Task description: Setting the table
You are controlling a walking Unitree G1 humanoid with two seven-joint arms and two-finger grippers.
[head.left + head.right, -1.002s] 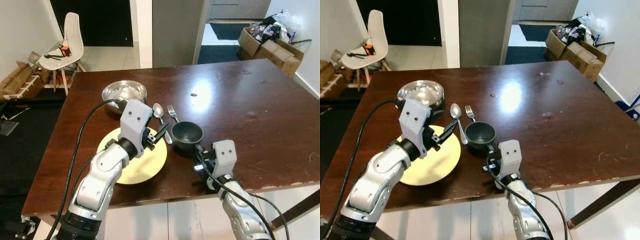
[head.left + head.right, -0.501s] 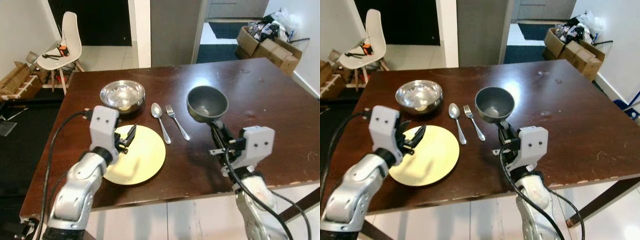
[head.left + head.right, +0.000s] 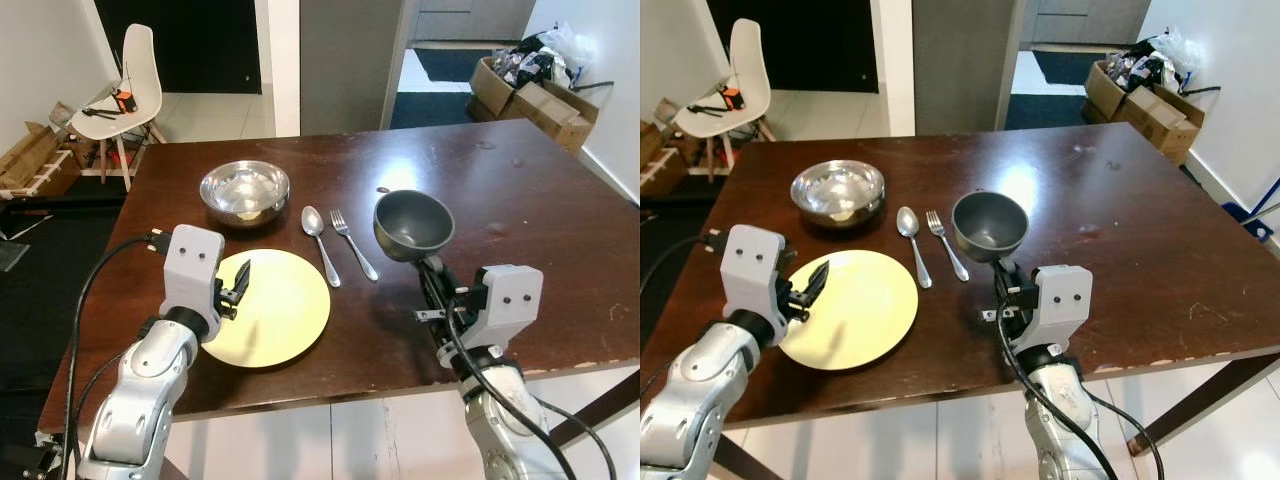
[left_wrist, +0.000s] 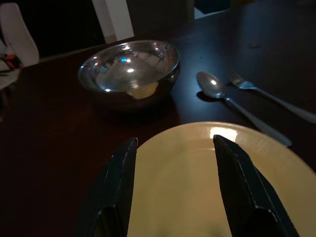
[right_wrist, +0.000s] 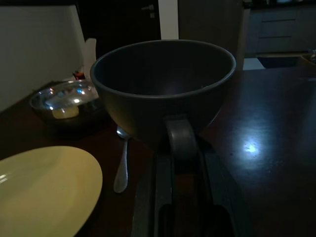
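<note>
A dark grey bowl hangs tilted above the brown table, just right of the fork. My right gripper is shut on its handle; in the right wrist view the bowl stands over a finger. A yellow plate lies flat at the front left, with a spoon beside the fork to its right. My left gripper is open over the plate's left edge, holding nothing; its fingers stop short of the plate's far rim.
A shiny steel bowl sits behind the plate. A white chair stands at the back left, cardboard boxes at the back right. The table's front edge runs close below both arms.
The right gripper has lifted the dark bowl off the table and carried it to the right of the fork. The left arm has drawn back from the spoon to the plate's left edge.
</note>
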